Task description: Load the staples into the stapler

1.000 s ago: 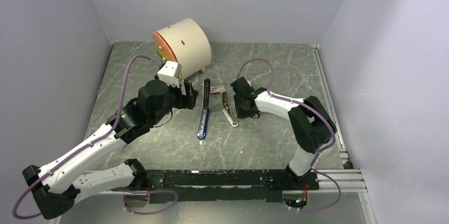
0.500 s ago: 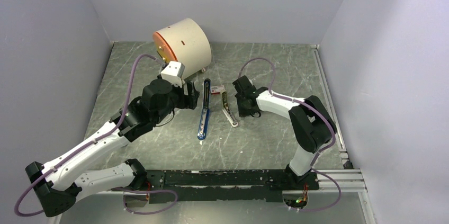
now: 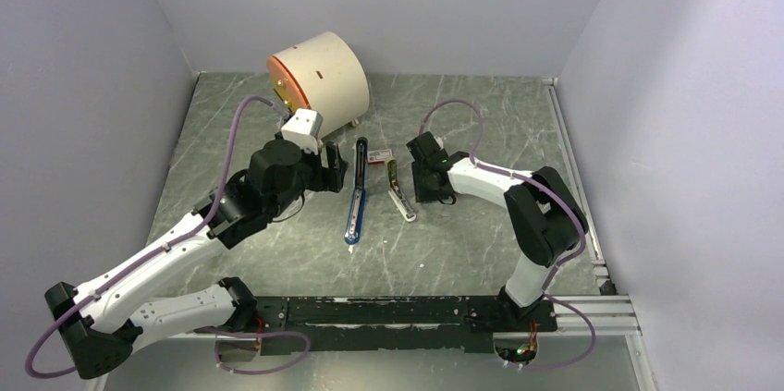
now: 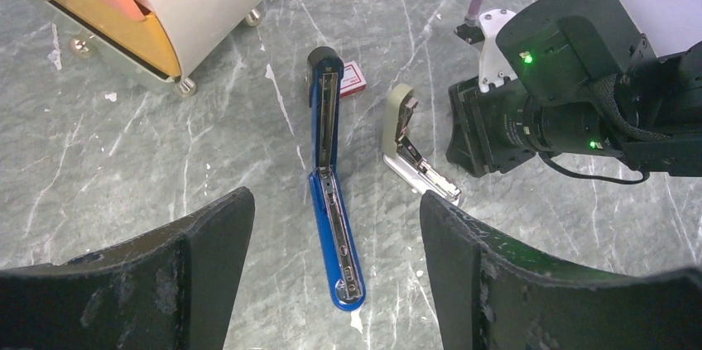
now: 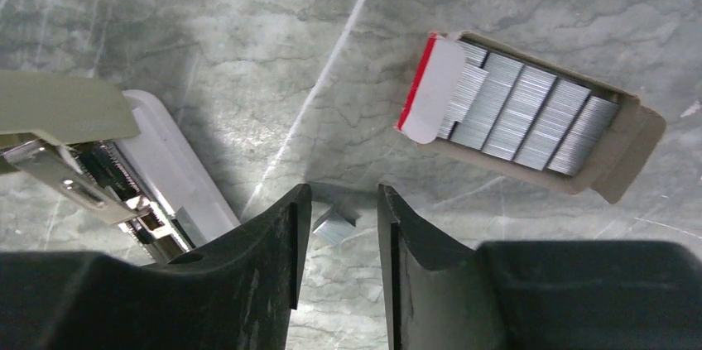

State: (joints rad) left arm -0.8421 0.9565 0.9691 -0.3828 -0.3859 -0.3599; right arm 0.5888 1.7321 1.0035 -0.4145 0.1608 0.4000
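Observation:
The blue stapler (image 3: 356, 192) lies opened out flat on the table, its silver channel (image 4: 335, 209) facing up. My left gripper (image 4: 335, 199) hovers above it, open, with the stapler's near half showing between the wide fingers. A short silvery strip of staples (image 5: 334, 225) lies on the table between the fingers of my right gripper (image 5: 341, 193). Those jaws stand a little apart, and the strip rests near the left finger (image 5: 286, 234) with a gap to the other one. In the top view the right gripper (image 3: 421, 186) is just right of the grey-green stapler.
A grey-green stapler (image 3: 399, 192) lies open between the blue one and my right gripper. A small cardboard box of staple strips (image 5: 530, 114) with a red-edged flap sits behind it. A beige drum with an orange face (image 3: 319, 72) stands at the back left.
My left arm has shifted slightly, but its gripper has stayed over the blue stapler. The right arm has stayed almost in place over the loose strip.

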